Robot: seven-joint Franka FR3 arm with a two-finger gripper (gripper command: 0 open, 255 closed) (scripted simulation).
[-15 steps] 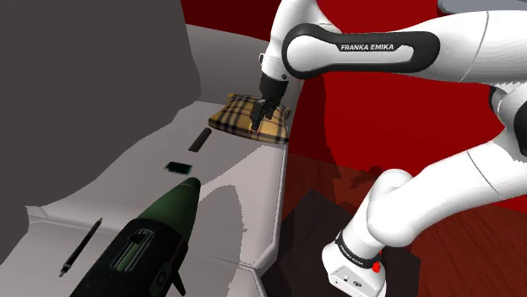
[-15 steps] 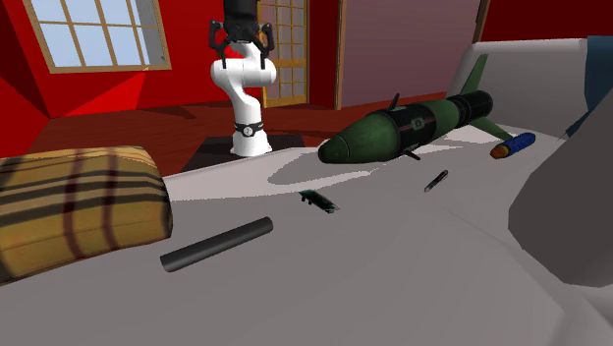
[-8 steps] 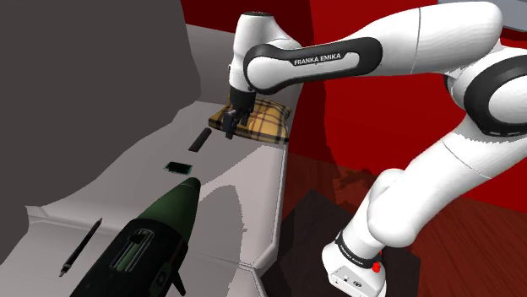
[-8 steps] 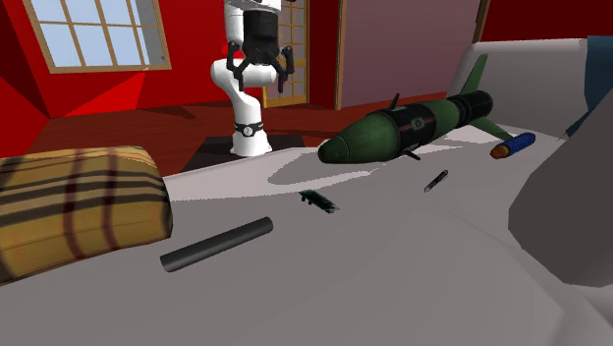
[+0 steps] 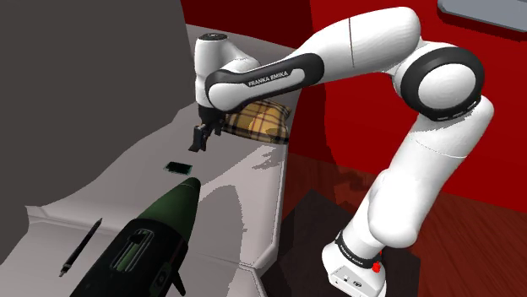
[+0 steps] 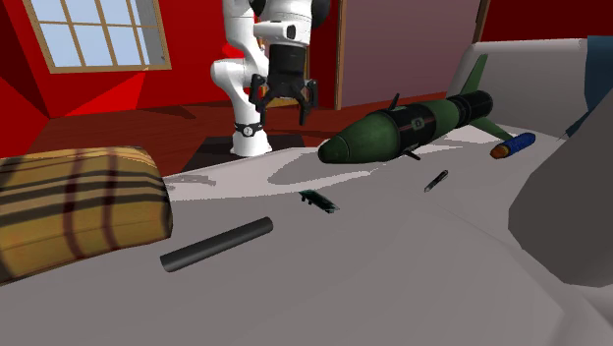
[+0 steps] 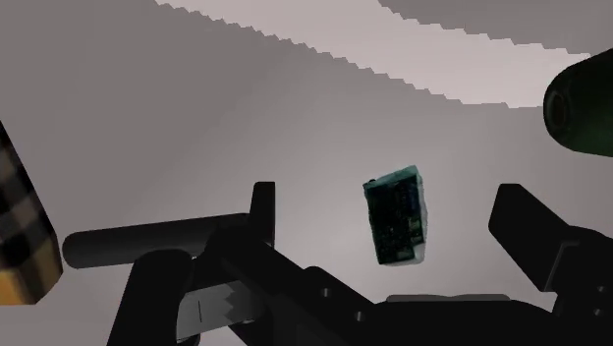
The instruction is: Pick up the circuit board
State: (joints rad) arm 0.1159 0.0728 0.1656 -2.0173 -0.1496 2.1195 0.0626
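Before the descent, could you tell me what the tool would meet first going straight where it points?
Most likely the circuit board, lying on the grey surface in line with the open tool; depth is uncertain.

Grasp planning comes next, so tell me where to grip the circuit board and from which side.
Take the circuit board probably from straight above, the open gripper closing across its two long edges. It is a thin rectangle lying flat on the grey surface, so only its edges offer a hold.
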